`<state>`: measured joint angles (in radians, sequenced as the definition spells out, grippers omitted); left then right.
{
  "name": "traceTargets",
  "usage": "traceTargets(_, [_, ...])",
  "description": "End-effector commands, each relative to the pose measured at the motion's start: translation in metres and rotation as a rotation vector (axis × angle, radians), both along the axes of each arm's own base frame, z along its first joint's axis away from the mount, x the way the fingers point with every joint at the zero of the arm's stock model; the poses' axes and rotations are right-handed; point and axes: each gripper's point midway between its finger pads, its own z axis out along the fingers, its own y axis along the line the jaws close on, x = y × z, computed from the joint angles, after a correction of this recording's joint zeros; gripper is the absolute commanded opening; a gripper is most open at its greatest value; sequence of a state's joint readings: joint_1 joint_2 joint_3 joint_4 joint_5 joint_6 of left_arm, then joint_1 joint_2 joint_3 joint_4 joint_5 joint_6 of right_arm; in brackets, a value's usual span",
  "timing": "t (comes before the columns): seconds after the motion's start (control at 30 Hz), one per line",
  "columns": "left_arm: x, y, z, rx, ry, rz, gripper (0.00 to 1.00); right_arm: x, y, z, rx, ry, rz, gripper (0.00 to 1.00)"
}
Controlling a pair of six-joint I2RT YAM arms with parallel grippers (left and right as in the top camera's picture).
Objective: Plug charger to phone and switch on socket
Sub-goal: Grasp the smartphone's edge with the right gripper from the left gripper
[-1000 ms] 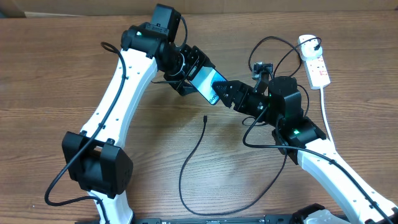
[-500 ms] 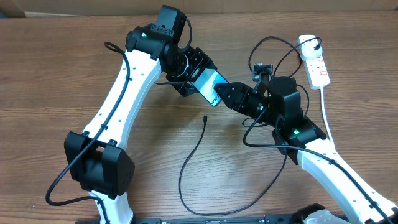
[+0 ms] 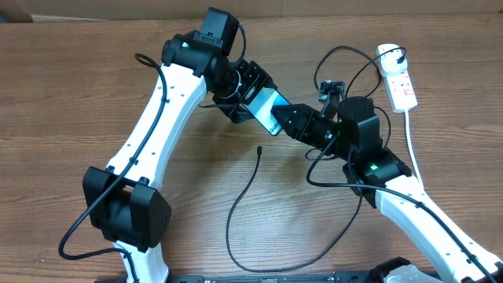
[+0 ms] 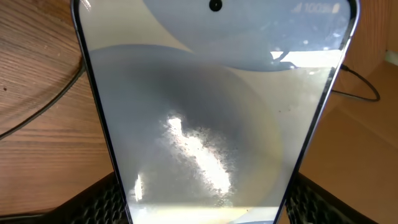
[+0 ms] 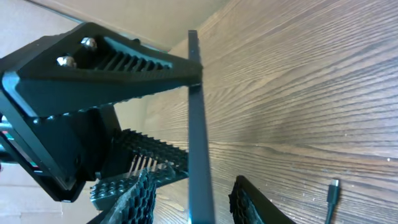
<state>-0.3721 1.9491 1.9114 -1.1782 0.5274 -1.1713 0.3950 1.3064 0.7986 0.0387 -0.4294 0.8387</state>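
Note:
The phone (image 3: 265, 104) is held off the table, its cyan screen facing up, and fills the left wrist view (image 4: 205, 112). My left gripper (image 3: 248, 96) is shut on its two long edges, with black pads (image 4: 99, 202) against each side. My right gripper (image 3: 283, 120) straddles the phone's lower end. In the right wrist view the phone (image 5: 198, 124) shows edge-on between the fingers (image 5: 138, 199), with a small gap on each side. The charger's thin black cable (image 3: 236, 206) lies on the table with its connector tip (image 3: 258, 148) (image 5: 333, 190) free. The white socket (image 3: 398, 80) lies at the far right.
A thick white cord (image 3: 410, 145) runs down from the socket beside the right arm. Thin black cable loops (image 3: 346, 59) lie between the right wrist and the socket. A brown wall stands along the table's back edge (image 3: 330, 6).
The right gripper's jaws have narrowed around the phone's lower end. The left arm has shifted slightly, still holding the phone.

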Motion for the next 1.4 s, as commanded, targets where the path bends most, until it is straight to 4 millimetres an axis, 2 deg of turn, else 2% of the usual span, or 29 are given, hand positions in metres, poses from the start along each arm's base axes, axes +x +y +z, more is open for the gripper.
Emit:
traceTargets(0.0, [-0.0022, -0.0083, 0.0201, -0.059, -0.021, -0.009, 0.73, 0.0017, 0.0045, 0.0102, 0.015, -0.022, -0.001, 0.38])
traceTargets(0.3, [-0.0026, -0.0087, 0.0204, -0.062, -0.020, -0.011, 0.73, 0.0027, 0.0036, 0.0099, 0.020, -0.012, -0.015, 0.34])
traceTargets(0.37, [-0.0031, -0.0087, 0.0201, -0.061, -0.018, -0.012, 0.74, 0.0027, 0.0036, 0.0096, 0.019, -0.011, -0.015, 0.28])
traceTargets(0.63, [-0.0031, -0.0087, 0.0201, -0.061, -0.017, -0.011, 0.73, 0.0025, 0.0030, 0.0078, 0.015, -0.005, -0.018, 0.27])
traceTargets(0.77, [-0.0041, -0.0102, 0.0202, -0.061, -0.017, -0.015, 0.74, 0.0043, 0.0026, 0.0042, 0.008, 0.001, -0.027, 0.20])
traceTargets(1.23, [-0.0041, -0.0104, 0.0203, -0.063, -0.013, -0.009, 0.74, 0.0074, 0.0020, 0.0055, 0.024, 0.008, -0.047, 0.14])
traceTargets(1.37, [-0.0041, -0.0104, 0.0203, -0.063, -0.013, -0.009, 0.76, 0.0075, 0.0020, 0.0056, 0.027, 0.010, -0.049, 0.08])
